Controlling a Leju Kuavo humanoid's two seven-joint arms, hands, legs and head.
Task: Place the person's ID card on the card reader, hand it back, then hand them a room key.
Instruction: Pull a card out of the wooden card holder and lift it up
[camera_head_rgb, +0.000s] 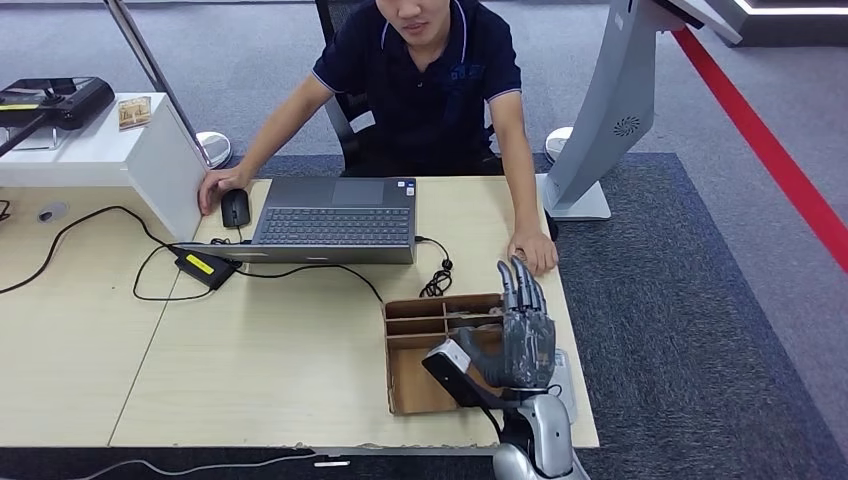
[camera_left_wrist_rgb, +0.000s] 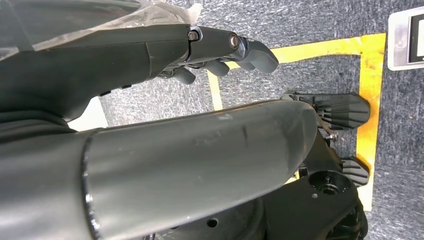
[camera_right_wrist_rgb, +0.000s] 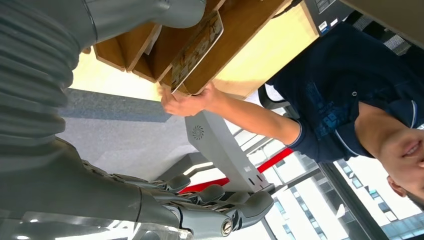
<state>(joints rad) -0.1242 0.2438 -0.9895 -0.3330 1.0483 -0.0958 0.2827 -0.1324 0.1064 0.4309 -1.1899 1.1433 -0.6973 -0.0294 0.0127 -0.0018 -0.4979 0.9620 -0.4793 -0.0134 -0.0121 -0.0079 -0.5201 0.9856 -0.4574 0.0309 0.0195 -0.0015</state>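
While the right hand spreads empty fingers, the left hand hangs open and empty.

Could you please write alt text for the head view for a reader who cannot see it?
The right robot hand hovers open above a cardboard tray on a wooden desk. Opposite, a seated person rests one hand on a mouse beside a laptop.

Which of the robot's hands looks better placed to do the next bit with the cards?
The right hand. It is raised over the cardboard tray on the table, near the person's hand. The left hand hangs down by the floor, away from the table.
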